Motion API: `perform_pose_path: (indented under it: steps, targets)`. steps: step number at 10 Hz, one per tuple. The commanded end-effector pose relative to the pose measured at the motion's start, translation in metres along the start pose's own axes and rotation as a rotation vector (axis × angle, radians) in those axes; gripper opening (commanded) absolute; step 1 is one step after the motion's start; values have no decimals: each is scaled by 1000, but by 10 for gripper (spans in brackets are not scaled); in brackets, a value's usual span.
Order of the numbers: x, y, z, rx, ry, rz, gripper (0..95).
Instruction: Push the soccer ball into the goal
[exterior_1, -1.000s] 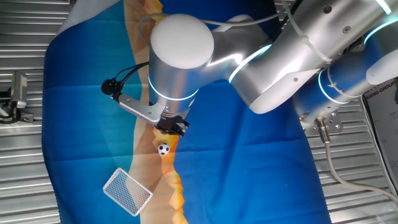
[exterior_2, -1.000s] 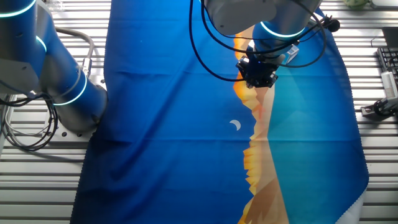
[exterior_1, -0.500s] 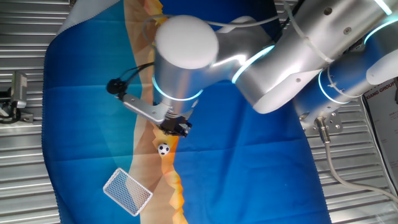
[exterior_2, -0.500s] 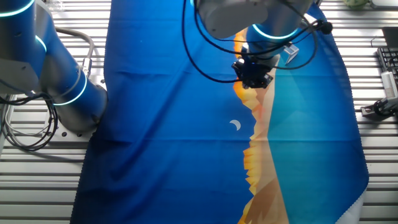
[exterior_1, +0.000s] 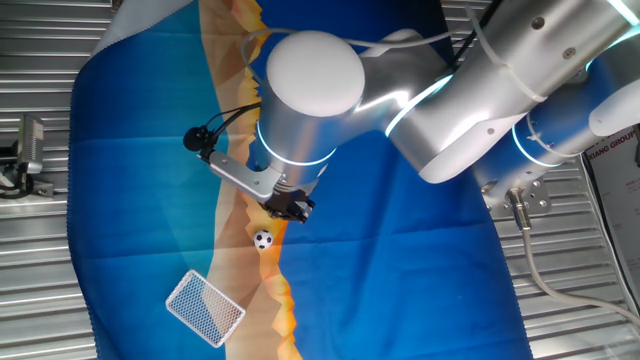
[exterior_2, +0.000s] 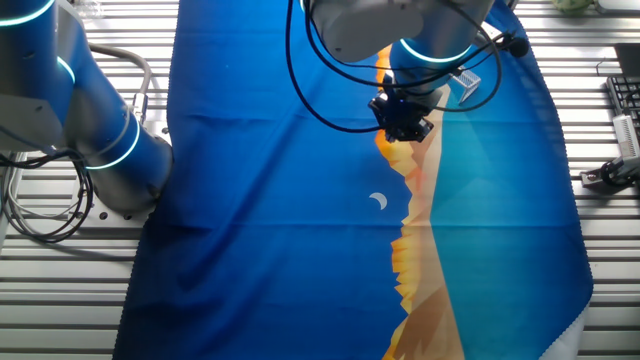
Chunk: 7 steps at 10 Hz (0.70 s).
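Observation:
The soccer ball (exterior_1: 262, 239), tiny and white with black patches, rests on the orange band of the cloth in one fixed view. The goal (exterior_1: 204, 306), a white-framed mesh rectangle, lies flat on the cloth below and to the left of the ball, a short gap away. My gripper (exterior_1: 289, 208) hangs just above and to the right of the ball, black fingers together with nothing between them. In the other fixed view my gripper (exterior_2: 404, 125) sits over the top of the orange band; the goal shows there, but the ball does not.
A blue cloth (exterior_1: 400, 260) with an orange strip covers the slatted metal table (exterior_1: 40, 260). A grey clamp fixture (exterior_1: 28, 150) stands at the left edge. The arm's blue base (exterior_2: 100, 130) and cables sit left of the cloth. A dark device (exterior_2: 610, 172) lies at the right.
My gripper has drifted a little to the right and slightly down in one fixed view, leftward in the other. The ball and goal have not moved.

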<state>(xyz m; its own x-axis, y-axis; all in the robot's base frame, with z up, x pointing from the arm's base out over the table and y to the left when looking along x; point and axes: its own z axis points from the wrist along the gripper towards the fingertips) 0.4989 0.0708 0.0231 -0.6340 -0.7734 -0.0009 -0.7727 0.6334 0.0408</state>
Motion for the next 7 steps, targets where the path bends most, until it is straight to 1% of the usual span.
perform_pose_path:
  steps: [1,7]
  targets:
    - [-1,1,0,-5,0,14,0]
    - [-13,5,3,-1,7,34,0]
